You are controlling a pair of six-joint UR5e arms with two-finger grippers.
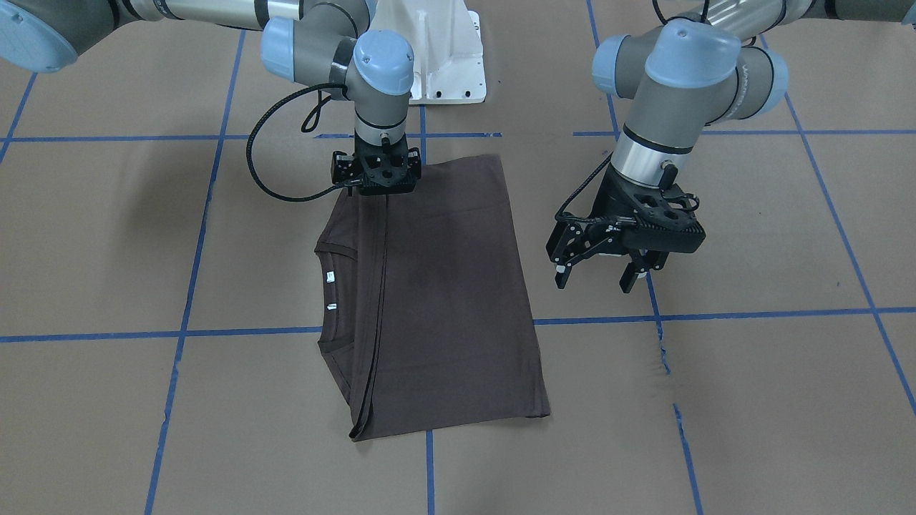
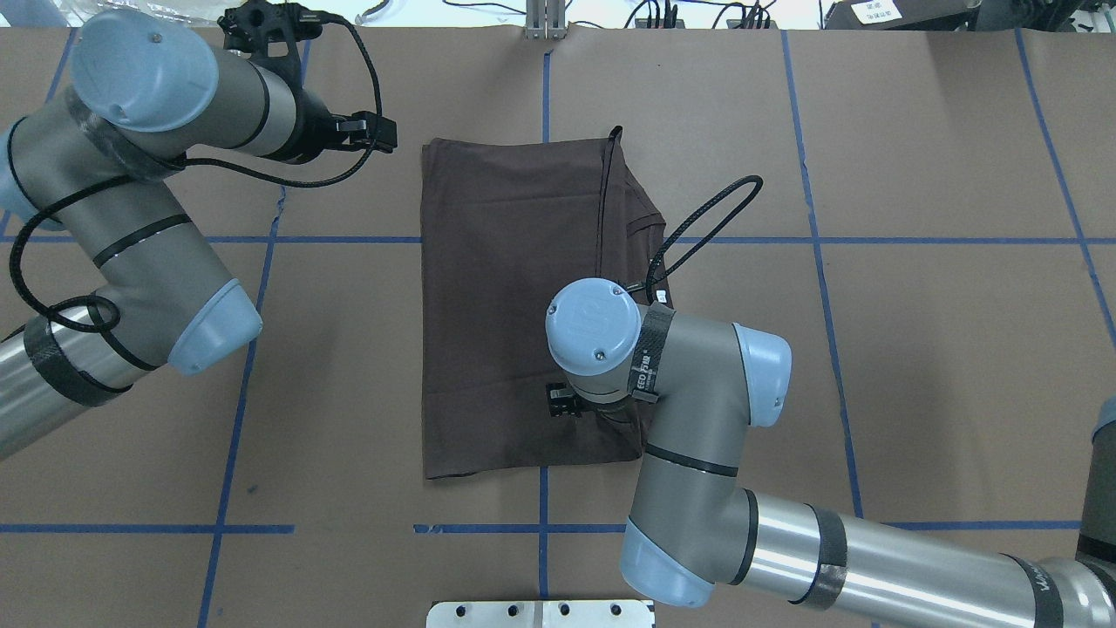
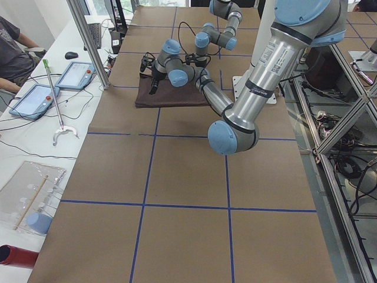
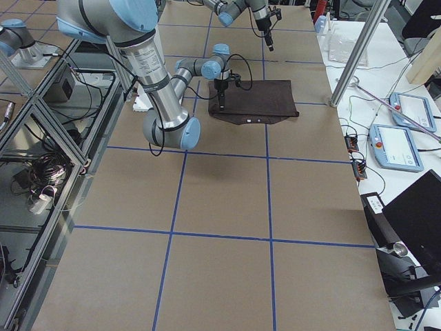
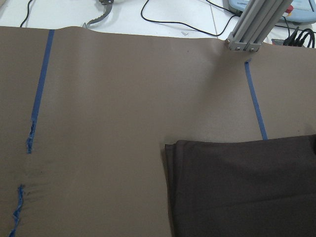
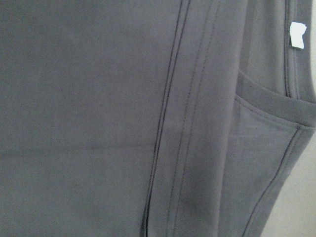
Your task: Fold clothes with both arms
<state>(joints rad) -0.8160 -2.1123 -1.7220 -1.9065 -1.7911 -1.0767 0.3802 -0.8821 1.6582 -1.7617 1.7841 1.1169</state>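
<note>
Found right gripper [image 1: 378,184] low over the T-shirt [image 1: 444,286] at its upper-left corner in the front view, beside the doubled hem line. Cannot tell how far open, with tips hidden beneath the wrist. Probably moving over that edge for a fold. Noted left gripper [image 1: 594,284] right of the cloth, spread wide, empty, raised, likely held clear. Logged shirt folded flat at frame centre on the table [image 1: 107,236], collar [image 1: 336,250] leftward.

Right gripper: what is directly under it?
Under the right gripper lies the folded T-shirt, near its edge by the robot; the wrist view shows seams and a white tag. The gripper's fingertips are hidden by its body, so contact is unseen.
</note>
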